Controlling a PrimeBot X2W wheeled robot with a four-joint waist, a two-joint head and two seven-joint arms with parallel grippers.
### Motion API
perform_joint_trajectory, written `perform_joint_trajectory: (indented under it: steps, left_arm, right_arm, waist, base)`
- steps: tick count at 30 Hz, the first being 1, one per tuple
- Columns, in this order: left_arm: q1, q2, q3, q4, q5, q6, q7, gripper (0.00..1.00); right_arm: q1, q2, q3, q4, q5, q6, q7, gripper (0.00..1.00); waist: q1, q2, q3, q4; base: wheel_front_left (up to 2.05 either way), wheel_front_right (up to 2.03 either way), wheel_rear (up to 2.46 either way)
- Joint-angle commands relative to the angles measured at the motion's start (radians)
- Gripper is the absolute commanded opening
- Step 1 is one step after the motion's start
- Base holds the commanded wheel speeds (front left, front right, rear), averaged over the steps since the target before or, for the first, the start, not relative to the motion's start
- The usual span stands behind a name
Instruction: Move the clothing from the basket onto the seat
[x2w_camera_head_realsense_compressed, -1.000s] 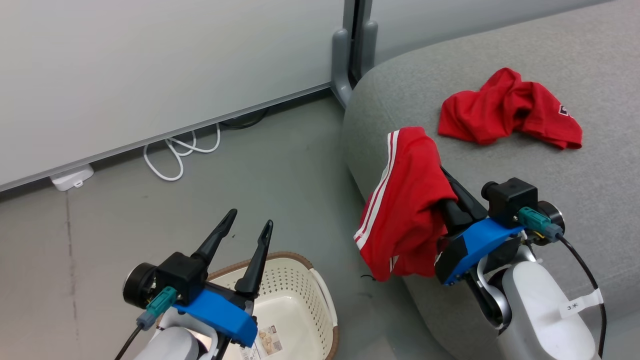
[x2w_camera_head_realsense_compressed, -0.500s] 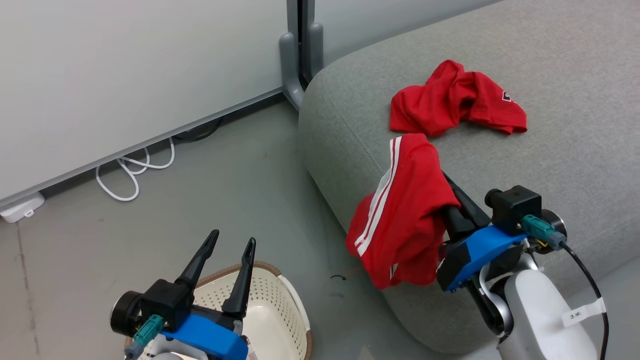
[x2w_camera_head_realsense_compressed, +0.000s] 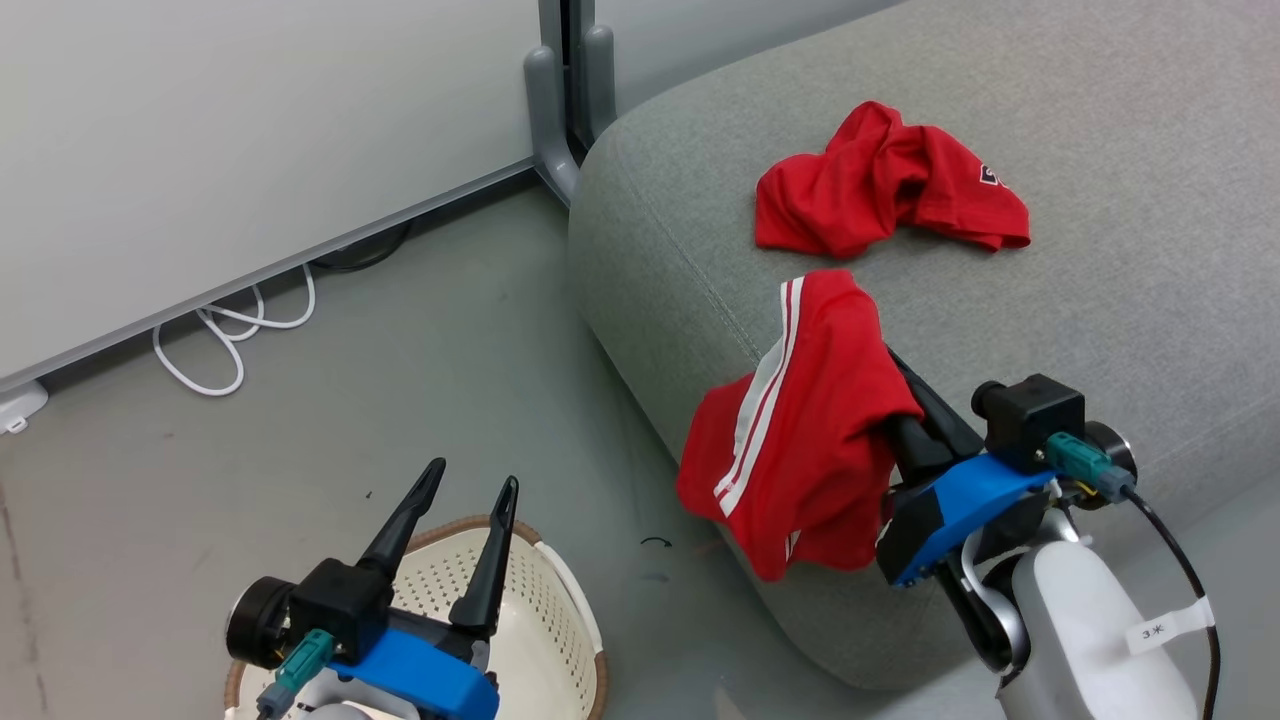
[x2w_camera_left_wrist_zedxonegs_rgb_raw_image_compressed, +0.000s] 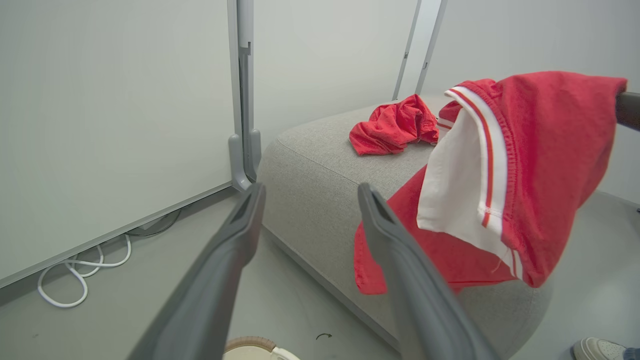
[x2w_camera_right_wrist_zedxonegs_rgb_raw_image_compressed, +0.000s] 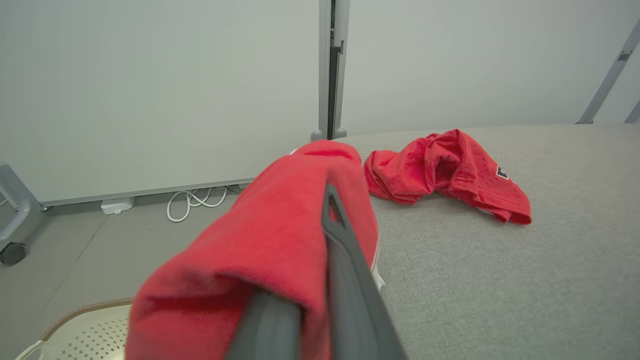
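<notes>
By the seat (x2w_camera_head_realsense_compressed: 1100, 300), the right hand (x2w_camera_right_wrist_zedxonegs_rgb_raw_image_compressed: 327, 200) pinches a striped red garment (x2w_camera_head_realsense_compressed: 800, 440) — left hand (x2w_camera_head_realsense_compressed: 474, 475) spread above the basket (x2w_camera_head_realsense_compressed: 560, 620).

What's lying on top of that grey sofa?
A crumpled red shirt lies on the sofa. A striped garment, pinched in the right fingers, hangs above its near edge, hiding the cushion beneath it.
</notes>
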Motion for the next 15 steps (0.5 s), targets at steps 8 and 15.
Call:
perform_joint_trajectory:
  steps: [8,15]
  left_arm:
    - [-0.026,-0.002,0.018,0.0,0.035,-0.017,-0.005,1.0]
    - [-0.068,0.011,0.021,-0.019,0.057,-0.032,-0.005,1.0]
  right_arm:
    - [-0.106,-0.038,-0.049,-0.013,-0.004,0.0,0.012,0.0]
    - [-0.244,-0.099,-0.131,-0.024,0.093,0.0,0.043,0.0]
  waist:
    - [-0.0001,0.0,0.05,0.023]
    - [-0.0001,0.0,0.133,0.063]
  base:
    - [0.0,0.0,0.0]
    - [0.0,0.0,0.0]
